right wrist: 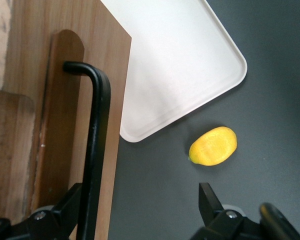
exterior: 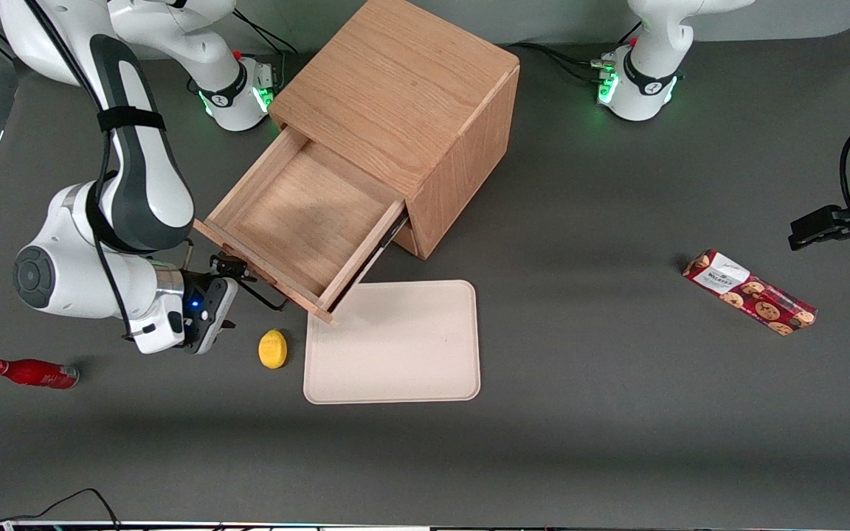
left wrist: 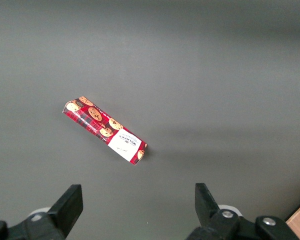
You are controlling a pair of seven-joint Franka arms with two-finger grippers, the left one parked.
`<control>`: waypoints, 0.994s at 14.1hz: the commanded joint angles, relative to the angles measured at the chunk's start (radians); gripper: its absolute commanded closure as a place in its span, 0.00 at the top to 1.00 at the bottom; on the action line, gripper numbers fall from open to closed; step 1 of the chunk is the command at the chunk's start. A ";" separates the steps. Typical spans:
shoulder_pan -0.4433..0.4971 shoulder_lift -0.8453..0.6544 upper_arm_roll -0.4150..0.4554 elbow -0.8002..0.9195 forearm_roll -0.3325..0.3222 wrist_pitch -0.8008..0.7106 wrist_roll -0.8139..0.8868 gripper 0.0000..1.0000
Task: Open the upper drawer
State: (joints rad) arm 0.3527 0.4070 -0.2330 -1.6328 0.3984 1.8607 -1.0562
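While the upper drawer (exterior: pixel 299 225) stood pulled well out of the cabinet (exterior: pixel 414 110), the gripper (exterior: pixel 227 274) sat open around its black handle (right wrist: pixel 95 150).
Cookie packet (left wrist: pixel 104 129): white label, print unreadable.

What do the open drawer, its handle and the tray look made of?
Drawer: light wood with visible grain, matte. Handle: probably black metal, smooth with a slight sheen. Tray: off-white, matte, perhaps plastic or moulded fibre. The claw sits at the handle, open.
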 commanded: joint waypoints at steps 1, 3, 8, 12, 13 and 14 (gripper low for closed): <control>-0.020 0.039 -0.002 0.071 0.033 -0.050 -0.033 1.00; -0.021 0.050 -0.002 0.086 0.034 -0.060 -0.045 1.00; -0.030 0.061 -0.002 0.100 0.034 -0.060 -0.047 1.00; -0.031 0.047 -0.002 0.142 0.065 -0.129 -0.027 1.00; -0.031 0.039 -0.002 0.152 0.063 -0.152 -0.021 1.00; -0.031 0.033 -0.002 0.162 0.063 -0.175 -0.004 1.00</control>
State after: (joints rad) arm 0.3295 0.4439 -0.2332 -1.5179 0.4342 1.7471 -1.0694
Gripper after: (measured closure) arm 0.000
